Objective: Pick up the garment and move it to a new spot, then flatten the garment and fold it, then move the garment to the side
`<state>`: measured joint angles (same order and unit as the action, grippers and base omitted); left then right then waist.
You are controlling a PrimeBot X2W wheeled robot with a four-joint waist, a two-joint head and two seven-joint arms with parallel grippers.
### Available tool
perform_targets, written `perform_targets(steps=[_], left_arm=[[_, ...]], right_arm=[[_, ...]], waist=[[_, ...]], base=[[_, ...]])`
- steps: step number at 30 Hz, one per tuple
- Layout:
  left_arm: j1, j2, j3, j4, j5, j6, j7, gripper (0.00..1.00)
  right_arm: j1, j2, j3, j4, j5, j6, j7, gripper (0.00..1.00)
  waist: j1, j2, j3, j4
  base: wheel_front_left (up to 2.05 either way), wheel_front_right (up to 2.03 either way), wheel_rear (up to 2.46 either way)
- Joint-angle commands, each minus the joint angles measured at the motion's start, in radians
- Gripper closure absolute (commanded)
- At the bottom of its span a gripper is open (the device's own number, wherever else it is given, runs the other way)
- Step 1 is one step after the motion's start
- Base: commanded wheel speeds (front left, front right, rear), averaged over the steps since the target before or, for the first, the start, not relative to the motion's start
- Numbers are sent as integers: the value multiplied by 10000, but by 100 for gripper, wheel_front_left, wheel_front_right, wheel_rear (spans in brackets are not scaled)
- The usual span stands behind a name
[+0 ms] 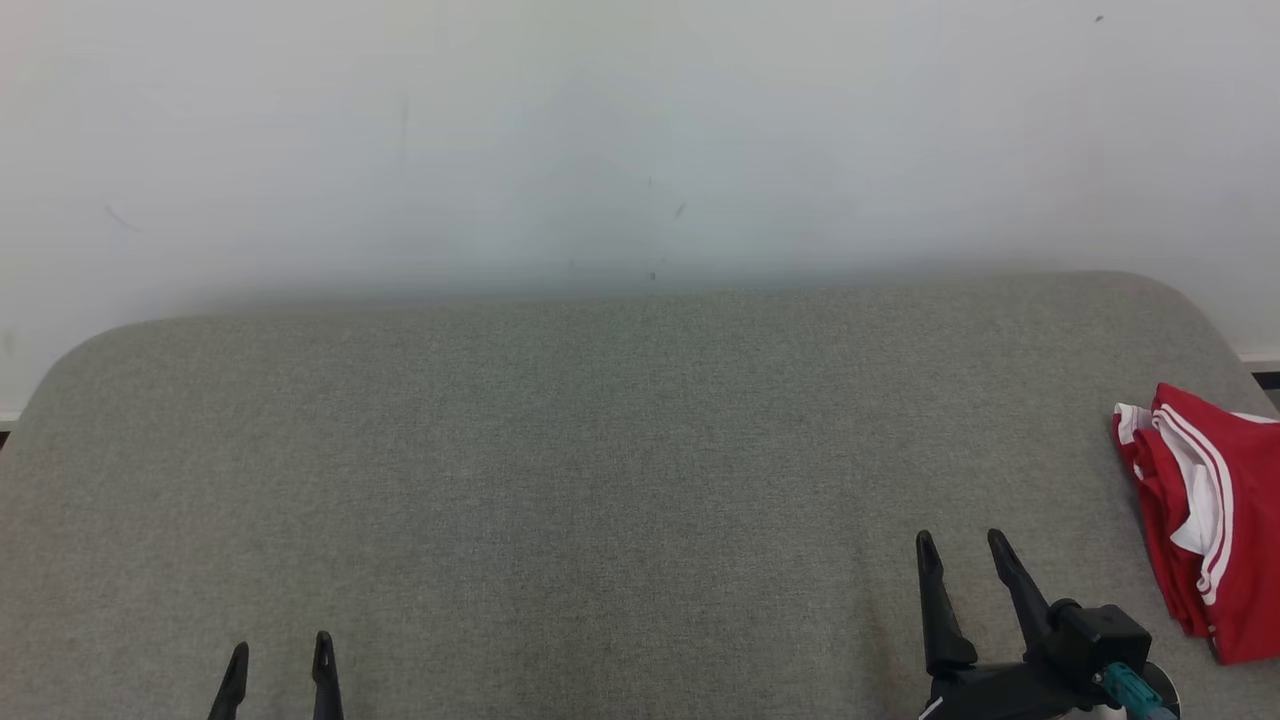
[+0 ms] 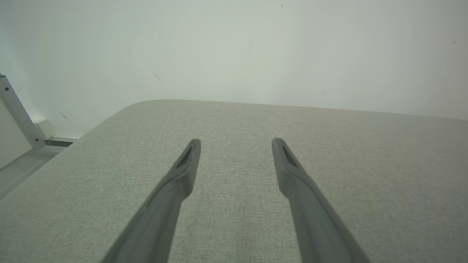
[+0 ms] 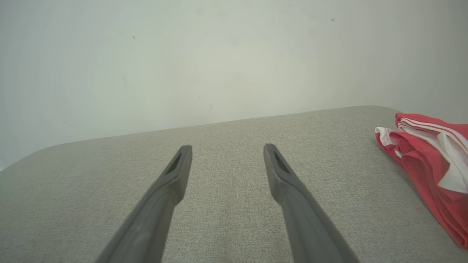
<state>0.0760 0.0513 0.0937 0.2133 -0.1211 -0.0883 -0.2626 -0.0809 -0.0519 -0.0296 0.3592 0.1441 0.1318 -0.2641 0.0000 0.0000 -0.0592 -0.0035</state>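
A red garment point(image 1: 1210, 510) with white stripes lies folded in a stack at the right edge of the grey fabric surface point(image 1: 600, 480); the right wrist view has the garment point(image 3: 427, 164) at its right side. My right gripper point(image 1: 962, 542) hovers low at the lower right, open and empty, a short way left of the garment and apart from it. In its own view the right gripper point(image 3: 226, 148) points over bare fabric. At the lower left my left gripper point(image 1: 280, 648) stands open with nothing between its fingers, and the left gripper point(image 2: 236, 142) points over bare surface too.
A white wall point(image 1: 640, 140) rises behind the surface's rounded far edge. A metal frame leg point(image 2: 18, 113) and floor show past the surface's left corner. Bare grey fabric stretches between the two grippers.
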Motion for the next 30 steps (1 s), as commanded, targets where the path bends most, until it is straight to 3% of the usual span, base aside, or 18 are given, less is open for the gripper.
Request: perform_targets(steps=[1,8,9,14,30], left_arm=[[18,-12,-3,37,-110,-53,-28,0],[44,-12,-59,133,-240,-167,-28,0],[0,0,-50,140,-134,-163,1,100],[59,-59,-26,607,-229,-175,105,100],[-346,-45,21,544,-3159,-227,837,100]], right_arm=[[98,22,18,15,89,-28,6,0],[76,22,72,130,161,-28,6,0],[4,0,52,140,149,2,1,100],[235,8,13,549,266,2,82,100],[114,9,-158,193,3140,-1,819,100]], waist=[[0,0,12,2],[0,0,48,6],[0,0,49,7],[1,0,56,6],[1,0,124,9]], base=[[0,0,0],[0,0,0],[0,0,0],[0,0,0],[0,0,0]])
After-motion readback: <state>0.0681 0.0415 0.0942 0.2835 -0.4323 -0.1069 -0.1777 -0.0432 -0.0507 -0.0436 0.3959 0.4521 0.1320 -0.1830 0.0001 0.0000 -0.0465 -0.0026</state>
